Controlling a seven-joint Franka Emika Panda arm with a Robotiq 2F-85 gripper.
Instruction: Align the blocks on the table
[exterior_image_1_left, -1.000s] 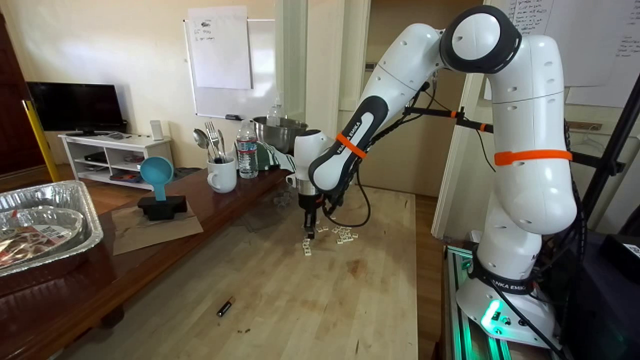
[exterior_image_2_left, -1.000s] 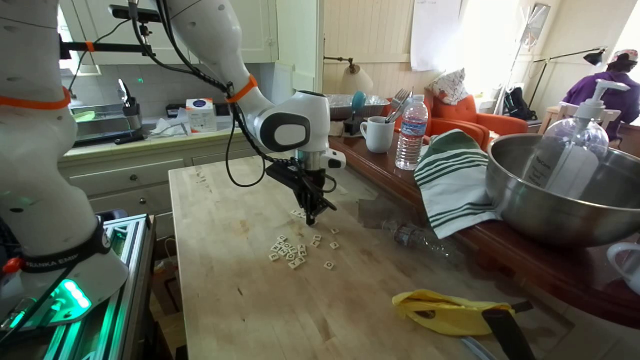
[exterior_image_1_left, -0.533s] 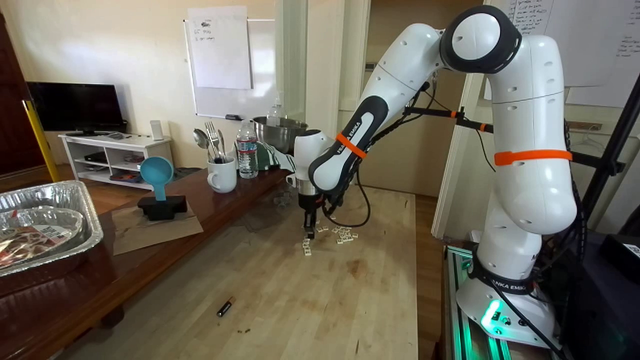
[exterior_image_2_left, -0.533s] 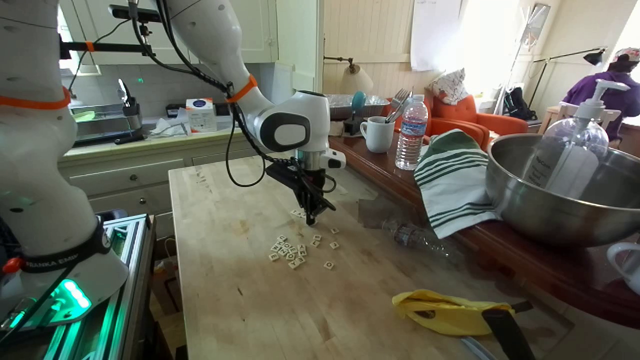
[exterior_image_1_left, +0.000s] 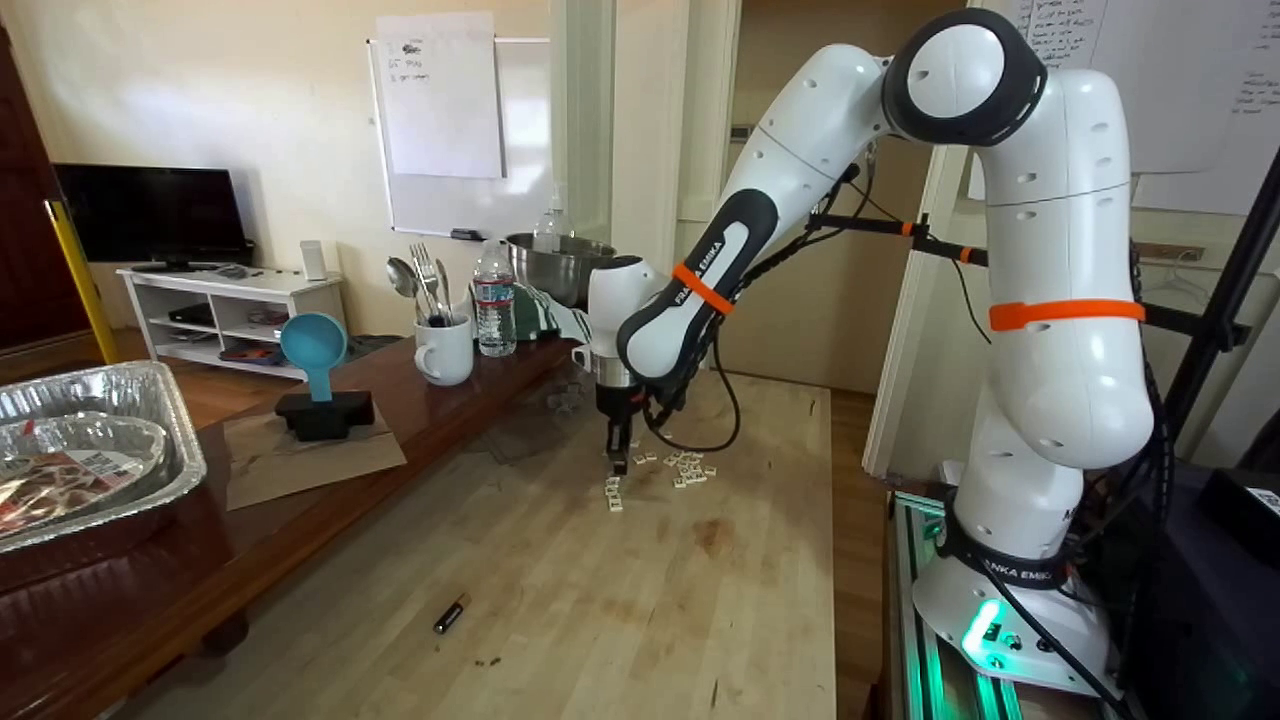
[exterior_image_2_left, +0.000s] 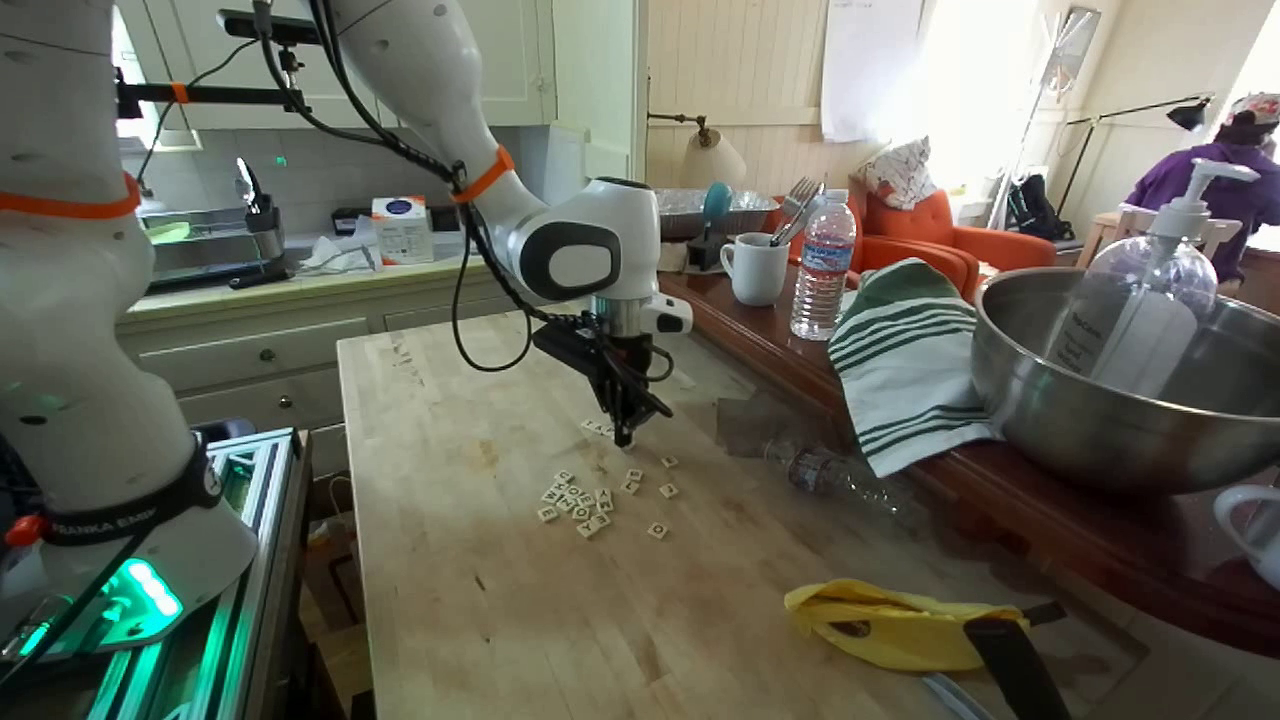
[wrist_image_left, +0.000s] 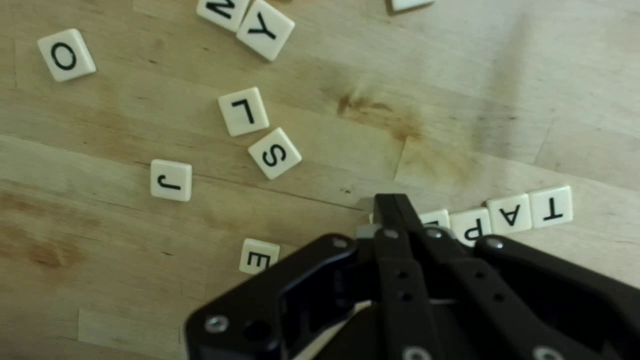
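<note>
The blocks are small cream letter tiles on the wooden table (exterior_image_1_left: 700, 600). In the wrist view, the T block (wrist_image_left: 551, 207), A block (wrist_image_left: 509, 214) and P block (wrist_image_left: 470, 226) form a slightly curved row. It continues to a partly hidden block (wrist_image_left: 434, 218) beside my fingers; a sliver of another shows left of them. My gripper (wrist_image_left: 392, 197) is shut, fingertips together, just above the row's end. The E block (wrist_image_left: 258, 256), J block (wrist_image_left: 171, 180), S block (wrist_image_left: 275, 153) and L block (wrist_image_left: 243, 111) lie loose. A cluster of blocks (exterior_image_2_left: 575, 497) shows in an exterior view.
A battery (exterior_image_1_left: 452, 613) lies on the table. A clear bottle (exterior_image_2_left: 830, 475) and a yellow pouch (exterior_image_2_left: 900, 630) lie along one side. A raised dark wooden counter (exterior_image_1_left: 400, 440) borders the table, holding a mug (exterior_image_1_left: 444, 352), a water bottle (exterior_image_1_left: 494, 305) and a steel bowl (exterior_image_2_left: 1130, 400).
My gripper has risen very slightly in the last half second, still shut. The visible blocks have not moved.
</note>
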